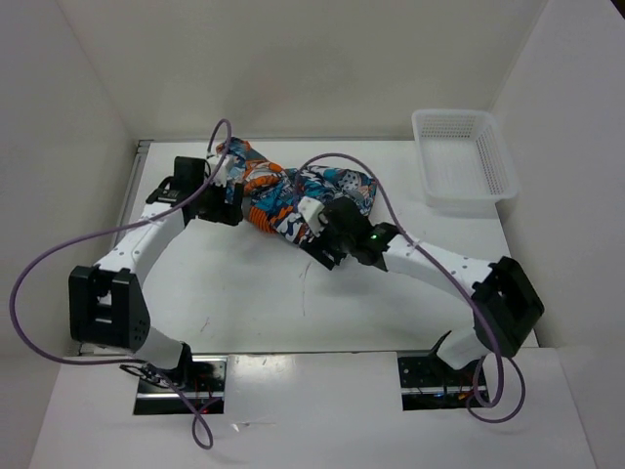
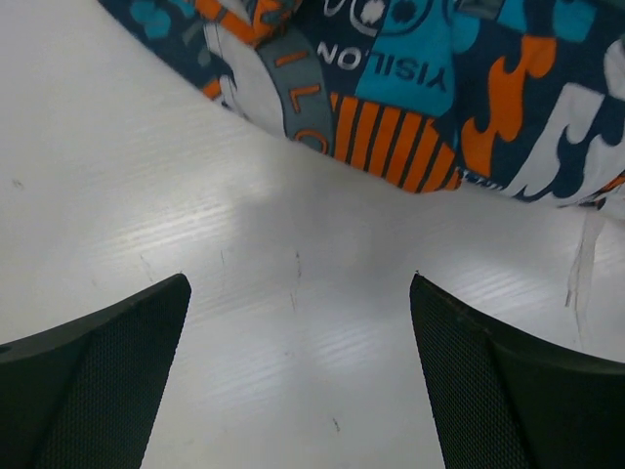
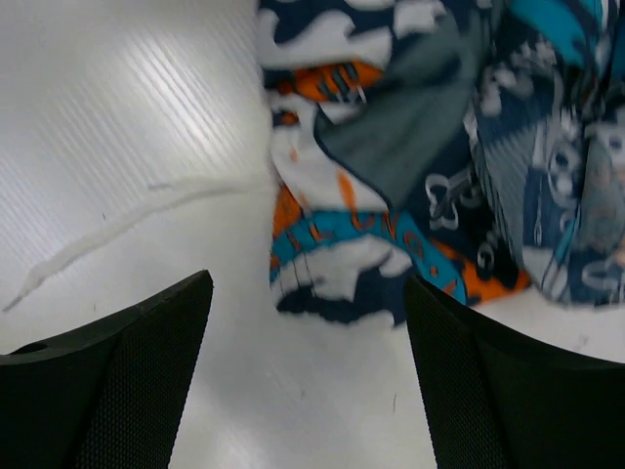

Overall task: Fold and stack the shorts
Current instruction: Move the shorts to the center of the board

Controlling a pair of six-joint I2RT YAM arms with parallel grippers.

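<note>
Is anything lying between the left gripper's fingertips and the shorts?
No. In the left wrist view, only bare white table separates the open left gripper from the printed edge of the shorts.

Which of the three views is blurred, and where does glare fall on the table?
Right wrist view: the shorts look smeared, worst toward the right edge. Left wrist view: sharp, lettering readable, a soft glare band on the table. Top view: even light, only faint shadows.

Shorts (image 1: 278, 192) centre rear; basket (image 1: 465, 156) well right.
</note>
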